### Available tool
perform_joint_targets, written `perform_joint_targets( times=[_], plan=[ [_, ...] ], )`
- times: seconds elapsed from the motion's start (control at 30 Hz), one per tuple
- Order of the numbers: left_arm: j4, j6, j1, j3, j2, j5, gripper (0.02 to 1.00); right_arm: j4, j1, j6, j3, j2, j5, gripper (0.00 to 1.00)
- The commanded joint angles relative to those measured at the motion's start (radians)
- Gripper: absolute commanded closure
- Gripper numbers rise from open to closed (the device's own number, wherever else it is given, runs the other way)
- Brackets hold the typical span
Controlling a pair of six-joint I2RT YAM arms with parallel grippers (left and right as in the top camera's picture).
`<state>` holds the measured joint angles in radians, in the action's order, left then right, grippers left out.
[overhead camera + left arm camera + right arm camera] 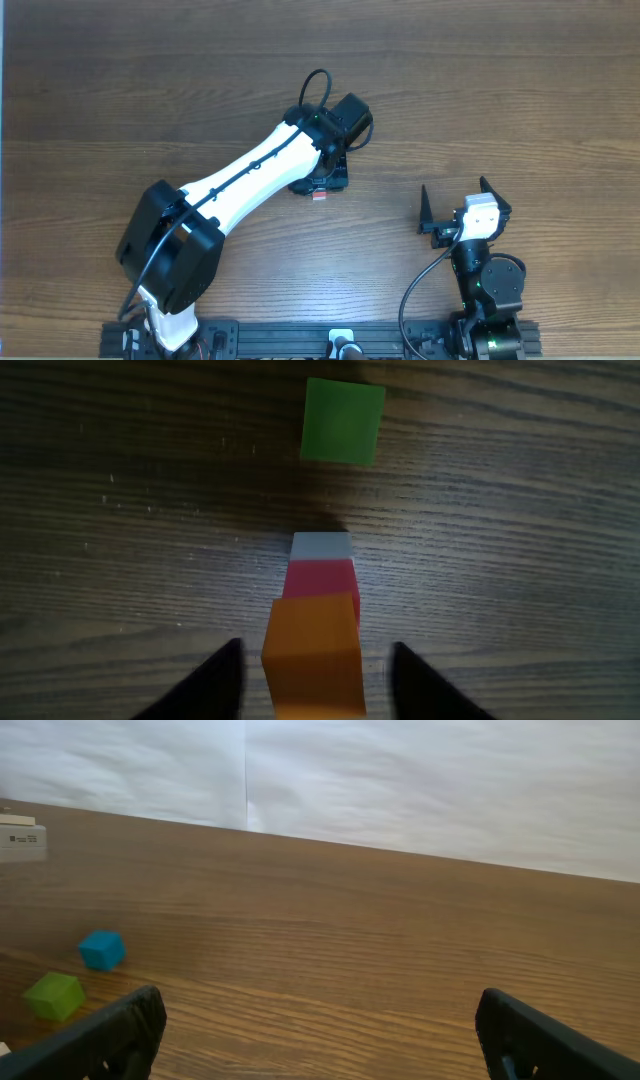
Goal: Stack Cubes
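Stacked in one column on the wooden surface (500, 510): orange cube (312, 665) over red cube (322, 578) over pale grey cube (322, 545). Straddled by the left claw (315, 648), spread open, both fingers clear of the orange sides. Lying apart from the stack, green cube (343, 420), with blue cube (102, 949) near it. Well to the right, right claw (318, 1005) spread wide.

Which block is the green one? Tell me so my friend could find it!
Find the left claw over the wooden table, open around a tower of orange, red and white cubes. Just past the tower sits the green cube, alone on the wood, the only green one.
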<state>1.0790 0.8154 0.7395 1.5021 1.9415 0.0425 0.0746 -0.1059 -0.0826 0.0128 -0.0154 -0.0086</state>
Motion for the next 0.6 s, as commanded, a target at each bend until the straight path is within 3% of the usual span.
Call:
perform_joint_targets(
  times=[0.03,0.07,0.1,0.6],
  plan=[
    [-0.002,0.003,0.005,0.022,0.019,0.019,0.253,0.000,-0.006,-0.001,-0.008,0.010,0.006,0.009],
    [-0.002,0.004,0.005,0.022,0.019,0.020,0.178,0.000,-0.006,-0.001,-0.008,0.010,0.006,0.009],
    [-0.003,0.004,0.005,0.023,0.019,0.024,0.020,0.000,-0.006,-0.001,-0.008,0.010,0.006,0.007],
    [0.051,-0.065,-0.084,0.086,-0.031,0.039,0.020,0.000,-0.006,-0.001,-0.008,0.010,0.006,0.007]
  ],
)
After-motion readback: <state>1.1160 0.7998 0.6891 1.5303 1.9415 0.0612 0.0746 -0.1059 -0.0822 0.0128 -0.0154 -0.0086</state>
